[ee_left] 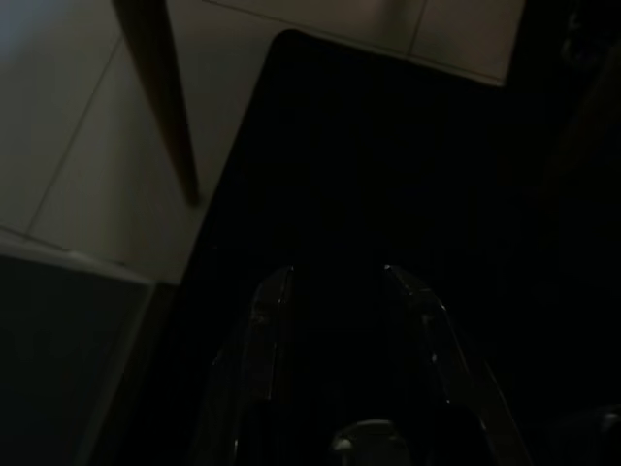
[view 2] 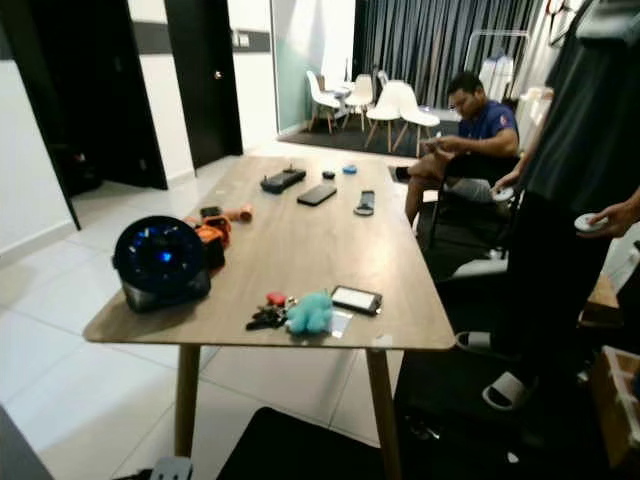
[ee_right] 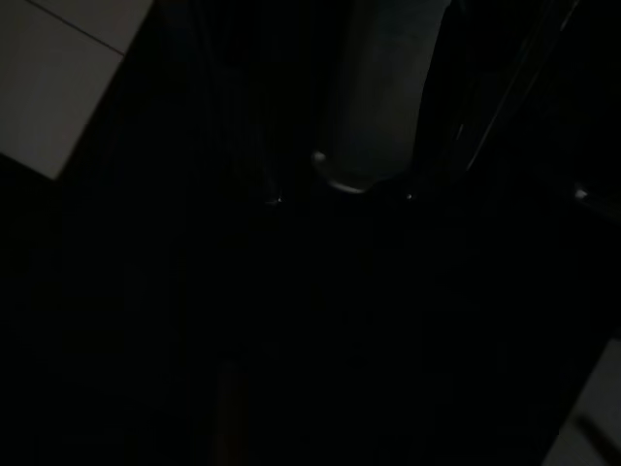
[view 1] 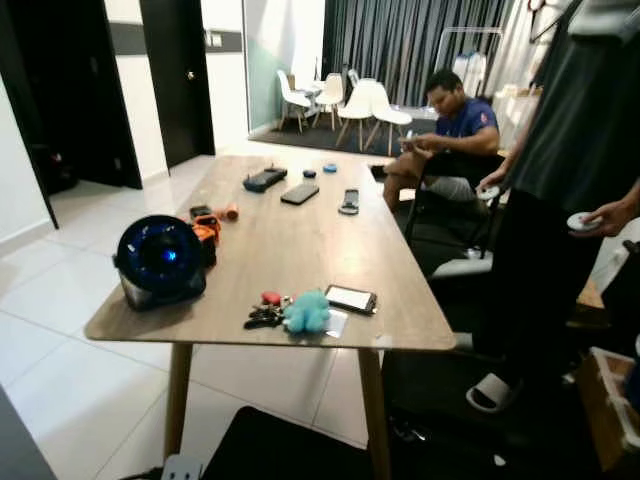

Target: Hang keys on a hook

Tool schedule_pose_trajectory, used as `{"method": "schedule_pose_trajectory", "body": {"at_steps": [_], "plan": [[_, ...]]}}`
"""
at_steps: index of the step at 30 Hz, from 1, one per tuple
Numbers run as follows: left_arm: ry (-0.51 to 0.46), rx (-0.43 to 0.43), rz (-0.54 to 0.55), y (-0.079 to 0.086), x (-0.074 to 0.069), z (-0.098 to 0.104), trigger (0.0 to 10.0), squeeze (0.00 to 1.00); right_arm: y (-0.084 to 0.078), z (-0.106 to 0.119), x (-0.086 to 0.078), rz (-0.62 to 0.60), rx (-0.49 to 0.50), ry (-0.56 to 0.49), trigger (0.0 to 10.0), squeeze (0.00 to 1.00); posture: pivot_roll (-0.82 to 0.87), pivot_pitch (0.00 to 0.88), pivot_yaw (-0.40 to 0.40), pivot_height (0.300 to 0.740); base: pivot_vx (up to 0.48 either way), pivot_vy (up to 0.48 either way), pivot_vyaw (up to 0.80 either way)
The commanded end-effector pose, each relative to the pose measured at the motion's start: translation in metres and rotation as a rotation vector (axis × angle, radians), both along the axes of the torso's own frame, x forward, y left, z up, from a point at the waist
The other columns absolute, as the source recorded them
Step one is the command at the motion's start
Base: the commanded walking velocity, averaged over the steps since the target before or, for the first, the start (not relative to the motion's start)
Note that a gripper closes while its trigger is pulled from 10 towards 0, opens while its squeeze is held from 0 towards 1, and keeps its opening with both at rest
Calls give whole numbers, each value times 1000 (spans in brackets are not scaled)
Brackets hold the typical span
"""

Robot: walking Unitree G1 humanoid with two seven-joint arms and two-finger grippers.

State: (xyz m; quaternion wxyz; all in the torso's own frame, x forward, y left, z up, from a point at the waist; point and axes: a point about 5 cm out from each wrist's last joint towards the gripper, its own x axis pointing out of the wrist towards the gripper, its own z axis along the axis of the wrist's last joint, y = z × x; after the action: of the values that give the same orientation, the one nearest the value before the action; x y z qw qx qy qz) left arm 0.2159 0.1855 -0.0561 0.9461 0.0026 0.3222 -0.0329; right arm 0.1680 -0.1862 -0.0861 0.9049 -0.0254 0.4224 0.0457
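- Head views: keys [view 1: 266,316] with a teal plush charm [view 1: 307,311] lie near the worktop [view 1: 290,240] front edge, beside a phone [view 1: 350,298]. Risk: the charm snags or the bunch slides off.
- Left wrist view: left pincer [ee_left: 335,282] is moving, parted, empty.
- Right wrist view: too dark; right pincer cannot be told.

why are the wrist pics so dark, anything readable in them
Left wrist view: dim, the left gripper hangs in shade over a black mat, beside a table leg. Right wrist view: nearly black, one pale tile corner. Eye views: evenly lit, the keys slightly soft.
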Motion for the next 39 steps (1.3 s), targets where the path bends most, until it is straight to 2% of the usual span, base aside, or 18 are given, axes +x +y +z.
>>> {"method": "schedule_pose_trajectory", "body": {"at_steps": [1,23,39], "plan": [[16,23,-36,0,0,-1,10000,0,2,-1,-1,-8,6,3,10000,0,56,34,3,740,0,0,0],[13,33,-71,-6,4,1,10000,0,1,-1,-3,-16,5,4,10000,0,51,34,5,740,0,0,0],[11,20,-76,-8,4,1,10000,0,1,0,-1,-5,2,0,10000,0,46,24,2,740,398,0,0]]}}
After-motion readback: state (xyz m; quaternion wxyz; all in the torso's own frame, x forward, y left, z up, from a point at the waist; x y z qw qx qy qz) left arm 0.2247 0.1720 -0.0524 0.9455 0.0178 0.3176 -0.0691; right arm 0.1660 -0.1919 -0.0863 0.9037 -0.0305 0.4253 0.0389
